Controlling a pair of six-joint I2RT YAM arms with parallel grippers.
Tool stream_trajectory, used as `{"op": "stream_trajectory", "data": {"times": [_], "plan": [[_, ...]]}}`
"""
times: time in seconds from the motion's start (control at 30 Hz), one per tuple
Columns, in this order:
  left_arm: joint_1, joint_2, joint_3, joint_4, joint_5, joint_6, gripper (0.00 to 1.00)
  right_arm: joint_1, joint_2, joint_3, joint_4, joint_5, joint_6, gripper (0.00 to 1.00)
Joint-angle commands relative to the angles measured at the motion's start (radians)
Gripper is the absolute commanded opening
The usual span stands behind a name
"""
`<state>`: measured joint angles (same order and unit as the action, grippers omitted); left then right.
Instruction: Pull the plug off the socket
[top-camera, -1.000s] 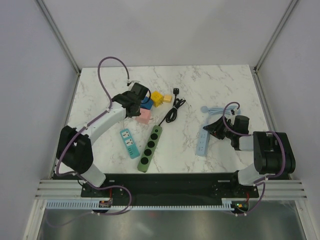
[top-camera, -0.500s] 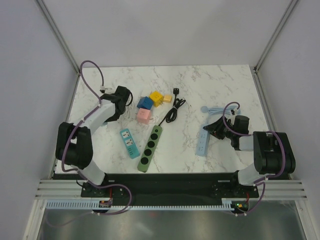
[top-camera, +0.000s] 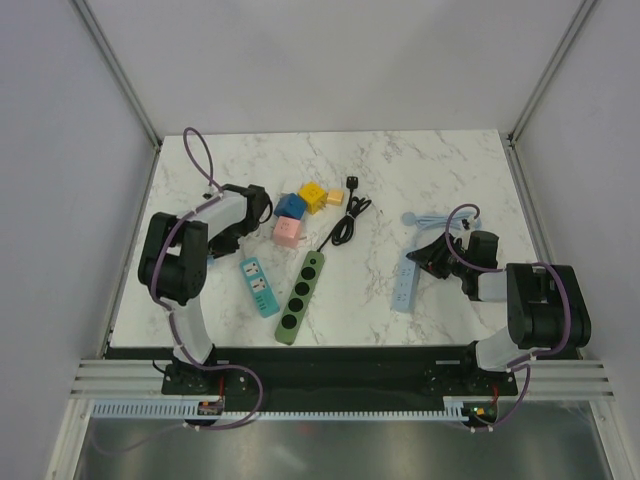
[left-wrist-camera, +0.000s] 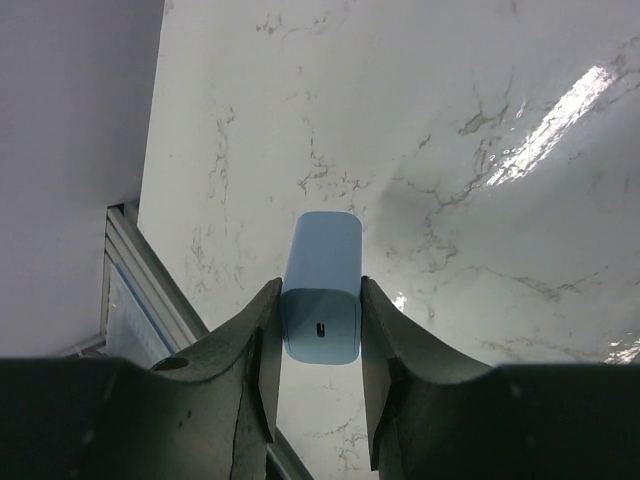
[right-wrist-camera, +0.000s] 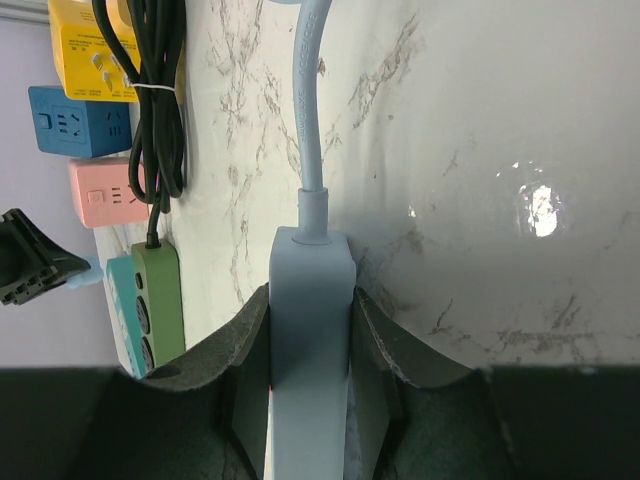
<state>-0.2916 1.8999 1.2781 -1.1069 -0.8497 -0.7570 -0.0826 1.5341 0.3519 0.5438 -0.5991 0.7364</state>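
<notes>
Plug: a pale blue block (left-wrist-camera: 322, 270) with rounded corners and smooth, plain sides. The face towards the left wrist camera has one small oblong slot at its centre.
Plug, position: held clear of the marble table (top-camera: 450, 170), over the left part near the table's edge. It is well apart from the socket strip. In the top view it is a small pale blue patch by the left fingertips.
Left gripper: (left-wrist-camera: 320, 292) its fingers (left-wrist-camera: 262, 345) are narrowed onto the plug's two long sides. One pad presses each side, and the far end of the plug juts out past the tips.
Socket strip: pale blue and long (right-wrist-camera: 310, 330), lying flat on the right part of the table. A matching pale blue cord (right-wrist-camera: 308, 100) leaves its far end through a stepped collar.
Right gripper: (right-wrist-camera: 310, 300) its fingers (right-wrist-camera: 240, 350) are closed tight on both sides of the socket strip, just behind the cord collar.
Top face of socket strip: seen from above, nothing can be made out standing in it.
Centre of table: a green strip (top-camera: 302, 296) with round sockets and a black cable (top-camera: 345, 222) bundled at its far end.
Left of centre: a teal strip (top-camera: 259, 286).
Beyond these: a pink cube (top-camera: 288, 232), a blue cube (top-camera: 290, 206) and a yellow cube (top-camera: 314, 196), set close together.
</notes>
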Motion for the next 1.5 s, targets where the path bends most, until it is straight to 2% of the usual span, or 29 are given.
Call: {"op": "stream_trajectory", "data": {"times": [0.0, 0.03, 0.13, 0.17, 0.23, 0.27, 0.33, 0.37, 0.4, 0.43, 0.6, 0.9, 1.0, 1.03, 1.13, 1.17, 1.2, 1.23, 1.27, 1.33, 1.37, 1.47], "plan": [[0.005, 0.013, 0.036, -0.044, -0.051, -0.09, 0.09, -0.008, -0.014, -0.013, 0.005, 0.081, -0.068, 0.0], [0.005, 0.021, 0.041, -0.021, -0.037, -0.056, 0.17, -0.006, -0.014, -0.014, 0.004, 0.081, -0.069, 0.0], [0.005, 0.025, 0.041, 0.007, 0.003, -0.021, 0.28, -0.008, -0.017, -0.014, 0.005, 0.081, -0.068, 0.0], [0.005, 0.021, 0.033, 0.042, 0.023, 0.019, 0.37, -0.006, -0.017, -0.014, 0.004, 0.079, -0.069, 0.0], [0.005, 0.008, 0.02, 0.09, 0.101, 0.065, 0.43, -0.006, -0.017, -0.014, 0.004, 0.079, -0.068, 0.0], [0.005, 0.002, 0.011, 0.117, 0.119, 0.083, 0.5, -0.008, -0.017, -0.014, 0.002, 0.078, -0.069, 0.0], [0.005, -0.012, 0.01, 0.124, 0.139, 0.084, 0.57, -0.008, -0.014, -0.013, 0.002, 0.078, -0.069, 0.0], [0.006, -0.016, 0.01, 0.122, 0.141, 0.081, 0.79, -0.006, -0.014, -0.013, 0.004, 0.078, -0.069, 0.0], [0.005, -0.027, 0.009, 0.125, 0.141, 0.081, 0.82, -0.006, -0.011, -0.013, 0.004, 0.076, -0.068, 0.0], [0.005, -0.032, 0.01, 0.127, 0.146, 0.082, 0.94, -0.008, -0.009, -0.013, 0.004, 0.076, -0.068, 0.0], [0.005, -0.091, -0.008, 0.148, 0.181, 0.082, 1.0, -0.006, -0.009, -0.008, -0.004, 0.079, -0.069, 0.0], [0.005, -0.347, -0.036, 0.216, 0.313, 0.134, 1.0, -0.005, 0.018, 0.007, -0.016, 0.065, -0.071, 0.01], [0.005, -0.447, -0.054, 0.255, 0.42, 0.157, 1.0, -0.003, 0.006, 0.019, -0.06, 0.078, -0.083, 0.11], [0.005, -0.469, -0.066, 0.269, 0.502, 0.179, 1.0, 0.0, 0.003, 0.022, -0.071, 0.082, -0.086, 0.14], [0.005, -0.545, -0.104, 0.329, 0.673, 0.193, 1.0, 0.006, -0.003, 0.054, -0.152, 0.107, -0.104, 0.33], [0.003, -0.586, -0.12, 0.367, 0.716, 0.191, 1.0, 0.007, -0.012, 0.083, -0.218, 0.117, -0.13, 0.45], [0.002, -0.604, -0.138, 0.396, 0.81, 0.189, 1.0, 0.009, -0.022, 0.099, -0.255, 0.125, -0.146, 0.55], [-0.001, -0.62, -0.181, 0.424, 0.845, 0.186, 1.0, 0.009, -0.035, 0.116, -0.292, 0.137, -0.164, 0.62], [-0.004, -0.636, -0.201, 0.476, 0.895, 0.185, 1.0, 0.007, -0.049, 0.131, -0.332, 0.157, -0.176, 0.77], [-0.024, -0.67, -0.255, 0.518, 0.974, 0.182, 1.0, 0.007, -0.1, 0.182, -0.464, 0.235, -0.215, 0.88], [-0.03, -0.676, -0.269, 0.536, 0.991, 0.182, 1.0, 0.007, -0.117, 0.199, -0.505, 0.26, -0.222, 0.98], [-0.073, -0.702, -0.307, 0.6, 1.067, 0.196, 1.0, 0.009, -0.207, 0.277, -0.7, 0.375, -0.261, 0.98]]}}
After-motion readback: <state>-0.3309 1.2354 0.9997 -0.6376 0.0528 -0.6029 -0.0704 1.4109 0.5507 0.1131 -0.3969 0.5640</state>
